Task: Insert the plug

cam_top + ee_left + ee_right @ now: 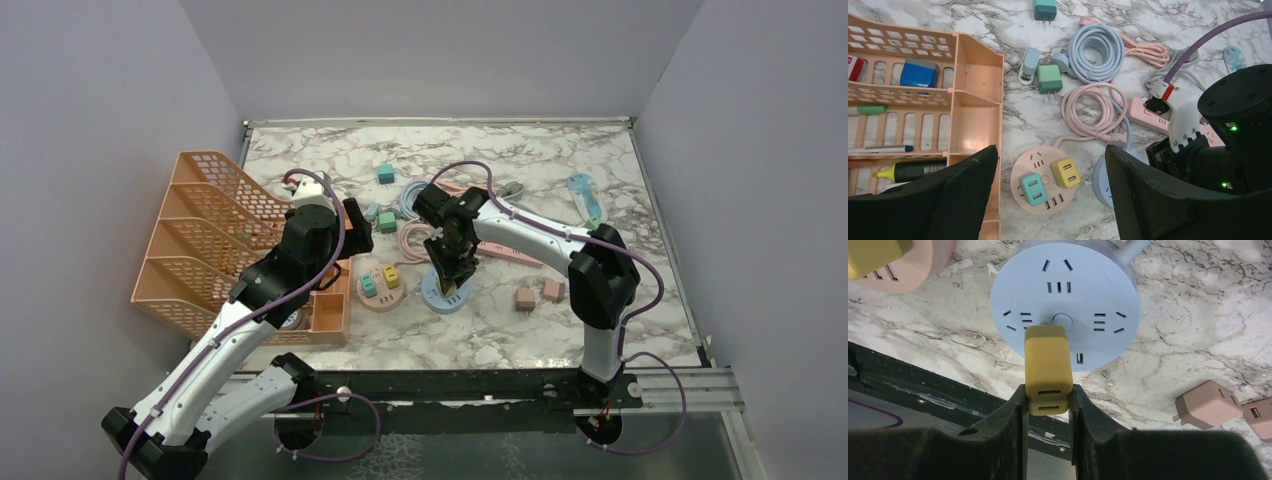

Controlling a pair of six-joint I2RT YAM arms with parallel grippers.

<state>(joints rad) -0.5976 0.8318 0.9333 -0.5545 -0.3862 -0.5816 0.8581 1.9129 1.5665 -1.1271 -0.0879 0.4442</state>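
My right gripper (1047,396) is shut on a yellow plug (1047,367), which stands over the round blue socket (1063,302); its far end meets the near part of the socket's face. From above, the right gripper (452,275) stands over the blue socket (440,296). My left gripper (1050,200) is open and empty, hovering behind and to the left of a round pink socket (1045,195) that carries a teal plug (1031,187) and a yellow plug (1065,172). From above, the left gripper (352,228) is to the left of and behind the pink socket (380,291).
An orange mesh organiser (215,240) with pens fills the left. Coiled blue (1096,52) and pink cables (1093,107), a green plug (1049,80), a pink power strip (500,250) and loose pink plugs (1205,405) lie on the marble top.
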